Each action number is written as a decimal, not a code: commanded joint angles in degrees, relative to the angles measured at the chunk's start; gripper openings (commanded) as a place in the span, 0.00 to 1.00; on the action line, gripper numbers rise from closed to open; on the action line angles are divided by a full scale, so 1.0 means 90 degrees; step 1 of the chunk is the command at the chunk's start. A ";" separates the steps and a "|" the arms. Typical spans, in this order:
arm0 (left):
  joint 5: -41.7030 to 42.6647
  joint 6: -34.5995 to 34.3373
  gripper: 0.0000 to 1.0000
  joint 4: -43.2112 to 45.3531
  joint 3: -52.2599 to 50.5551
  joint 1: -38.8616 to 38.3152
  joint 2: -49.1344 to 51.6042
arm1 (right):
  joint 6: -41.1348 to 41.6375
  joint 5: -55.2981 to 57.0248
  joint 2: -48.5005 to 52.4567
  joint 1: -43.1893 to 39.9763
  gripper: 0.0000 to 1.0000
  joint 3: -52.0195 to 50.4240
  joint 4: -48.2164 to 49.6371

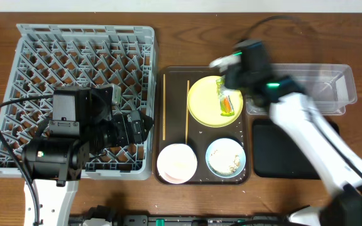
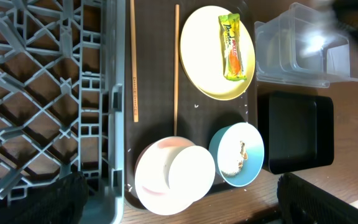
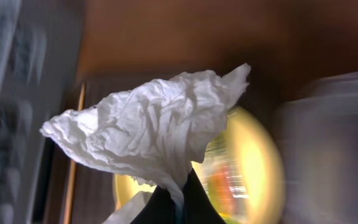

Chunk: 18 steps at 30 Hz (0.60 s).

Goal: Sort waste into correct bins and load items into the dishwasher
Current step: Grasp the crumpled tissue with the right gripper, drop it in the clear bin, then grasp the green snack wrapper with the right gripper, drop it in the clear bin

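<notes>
Two wooden chopsticks (image 2: 133,62) lie parallel but apart on the brown serving tray (image 2: 154,93), ahead of my left fingers (image 2: 64,199). Those fingers show as dark shapes spread wide at the bottom corners of the left wrist view, holding nothing.

I count one yellow plate (image 2: 204,62) with one green-and-yellow wrapper (image 2: 236,46) lying on it, then two bowls and one cup. The white bowl (image 2: 151,180) carries the small white cup (image 2: 192,169). The light-blue bowl (image 2: 253,140) just beside it holds white rice-like crumbs (image 2: 232,163). One grey dish rack (image 1: 87,56) sits beneath and to the left of those fingers.

My right fingers (image 3: 166,208) are pinched together on one piece of crumpled white paper (image 3: 148,130), which stands up above them, with the plate a yellow blur behind it. From overhead these fingers hang over the plate's far edge, smeared by motion.

Two bins sit to their right: one clear tub (image 1: 319,85) near them, and one black tray (image 1: 281,150) closer to me, beside the tub. Everything rests on a brown wood-grain worktop (image 1: 187,37).
</notes>
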 commanded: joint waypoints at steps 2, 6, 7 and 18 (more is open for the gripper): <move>-0.0085 0.0131 0.98 -0.0010 0.0180 -0.0024 0.0000 | 0.0631 0.0862 -0.0100 -0.0882 0.01 -0.0036 -0.0576; -0.0083 0.0129 0.98 -0.0010 0.0180 -0.0024 0.0000 | 0.0389 0.0879 0.0347 -0.1299 0.01 -0.0192 -0.0403; -0.0083 0.0129 0.98 -0.0010 0.0180 -0.0024 0.0000 | 0.0097 0.0877 0.0522 -0.1377 0.03 -0.0189 -0.0284; -0.0083 0.0129 0.98 -0.0012 0.0180 -0.0024 0.0000 | -0.1615 -0.2062 -0.0221 -0.0998 0.50 0.0002 -0.0143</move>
